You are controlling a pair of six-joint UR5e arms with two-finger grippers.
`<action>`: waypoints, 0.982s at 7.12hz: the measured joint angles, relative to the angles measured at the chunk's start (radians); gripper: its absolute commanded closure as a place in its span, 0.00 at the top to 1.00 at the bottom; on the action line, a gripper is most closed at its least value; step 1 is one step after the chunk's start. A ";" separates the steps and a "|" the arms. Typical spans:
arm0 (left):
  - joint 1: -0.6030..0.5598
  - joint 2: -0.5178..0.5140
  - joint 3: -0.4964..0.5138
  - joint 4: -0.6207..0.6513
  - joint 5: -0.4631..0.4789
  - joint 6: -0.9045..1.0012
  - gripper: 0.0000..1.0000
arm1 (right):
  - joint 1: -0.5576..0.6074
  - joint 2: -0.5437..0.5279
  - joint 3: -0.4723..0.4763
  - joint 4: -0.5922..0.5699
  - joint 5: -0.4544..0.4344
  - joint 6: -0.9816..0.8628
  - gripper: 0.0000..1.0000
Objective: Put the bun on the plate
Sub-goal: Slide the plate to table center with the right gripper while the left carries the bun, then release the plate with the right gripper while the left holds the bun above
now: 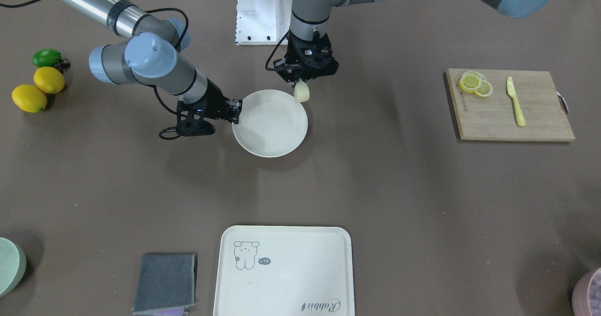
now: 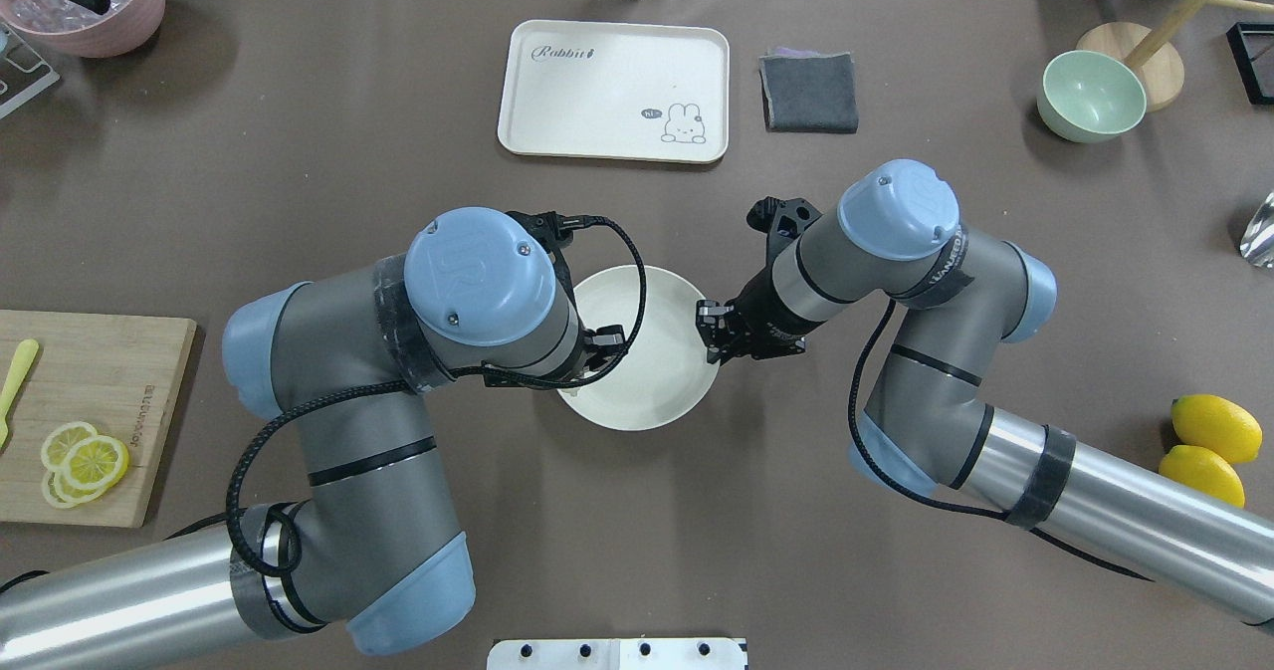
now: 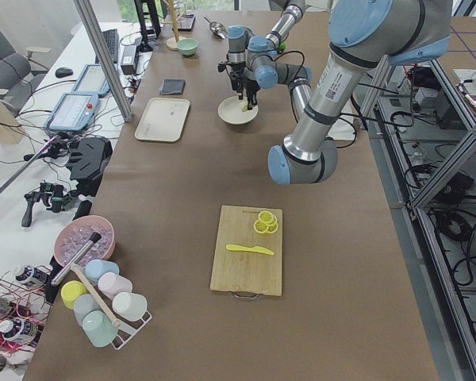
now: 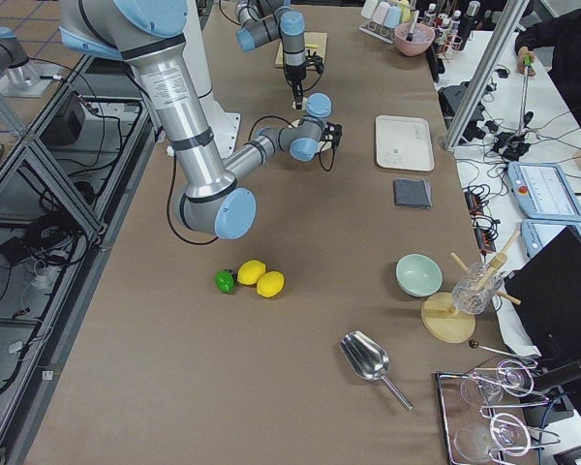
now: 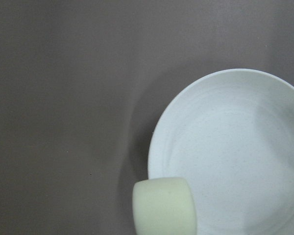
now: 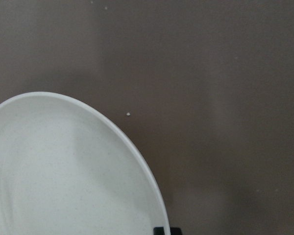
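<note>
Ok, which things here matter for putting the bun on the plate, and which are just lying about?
In the job: bun, held in the left gripper; plate, right gripper at its rim.

Lying about: cutting board with lemon slices and yellow knife, two whole lemons, green fruit, cream tray, grey cloth.

A brown-covered table (image 1: 375, 203) stands beside a white side desk (image 3: 16, 171), with what looks like an office chair (image 3: 4, 59).

The brown table (image 1: 375, 189) carried a round cream plate (image 1: 270, 155) near its middle, with a cream tray (image 1: 350, 269) and a folded grey cloth (image 1: 165, 282) by the operators' edge. A wooden cutting board (image 1: 540, 119) lay toward one end, and two lemons (image 1: 29, 98) and a green fruit (image 1: 46, 57) toward the other.
</note>
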 measured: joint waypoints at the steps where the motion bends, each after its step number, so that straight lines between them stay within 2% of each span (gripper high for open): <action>1: 0.007 -0.018 0.031 -0.007 0.011 -0.002 0.23 | -0.020 0.010 -0.003 0.001 -0.025 0.016 0.31; 2: 0.012 -0.035 0.070 -0.031 0.020 -0.004 0.23 | -0.031 0.015 -0.004 0.001 -0.035 0.023 0.70; 3: 0.014 -0.045 0.109 -0.063 0.024 -0.004 0.23 | -0.036 0.019 -0.005 0.001 -0.039 0.026 0.99; 6: 0.015 -0.071 0.199 -0.123 0.027 -0.010 0.24 | -0.033 0.017 0.008 0.002 -0.037 0.028 1.00; 7: 0.015 -0.075 0.229 -0.151 0.028 -0.011 0.26 | -0.005 0.005 0.025 0.001 -0.006 0.026 1.00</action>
